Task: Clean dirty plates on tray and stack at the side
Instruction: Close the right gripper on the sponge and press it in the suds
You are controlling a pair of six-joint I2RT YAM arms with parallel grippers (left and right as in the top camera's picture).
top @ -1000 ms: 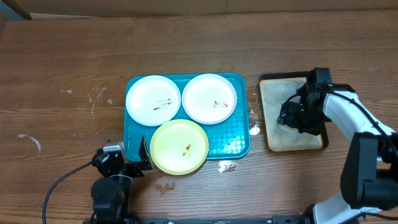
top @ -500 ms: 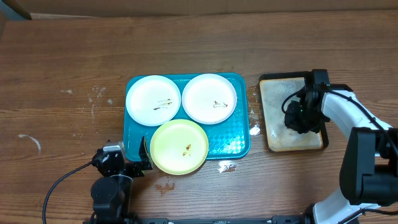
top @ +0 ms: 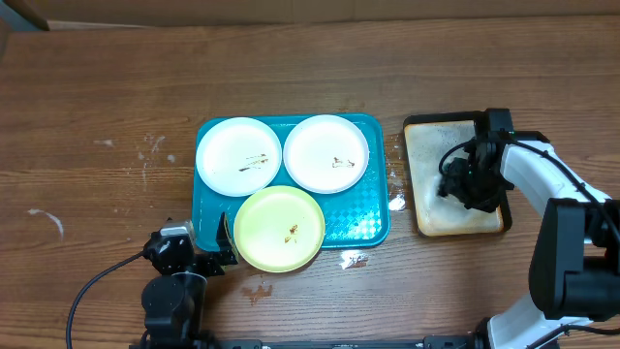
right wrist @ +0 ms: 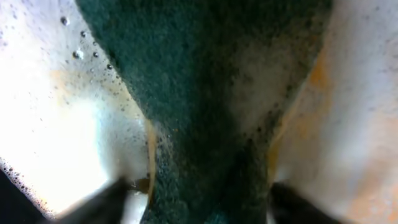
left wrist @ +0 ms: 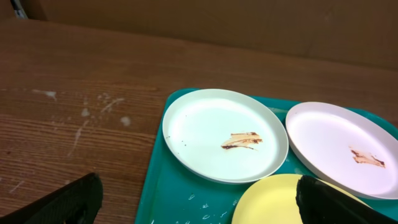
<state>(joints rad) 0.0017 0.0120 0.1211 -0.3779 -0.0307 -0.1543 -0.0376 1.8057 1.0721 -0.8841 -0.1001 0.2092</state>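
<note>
Three plates lie on the teal tray (top: 374,219): a white plate (top: 238,156) at its back left, a second white plate (top: 326,153) at its back right, and a yellow-green plate (top: 280,229) in front. Each carries a small dark smear. My left gripper (top: 208,254) rests open at the tray's front left corner, its fingers (left wrist: 62,199) straddling the tray rim (left wrist: 160,186) and the yellow-green plate's edge (left wrist: 267,202), holding nothing. My right gripper (top: 463,186) hangs low over the beige tray (top: 426,165). A dark green sponge (right wrist: 205,93) stands between its spread jaws amid foam.
Wet foam spots lie on the wood beside the teal tray's right rim (top: 395,199) and in front of it (top: 354,260). Pale smudges (top: 150,147) mark the table to the left. The table's back edge runs along the top of the overhead view.
The right gripper's jaws drew in on the sponge and have spread apart again, staying over the beige tray. The left arm and the plates have not moved.
</note>
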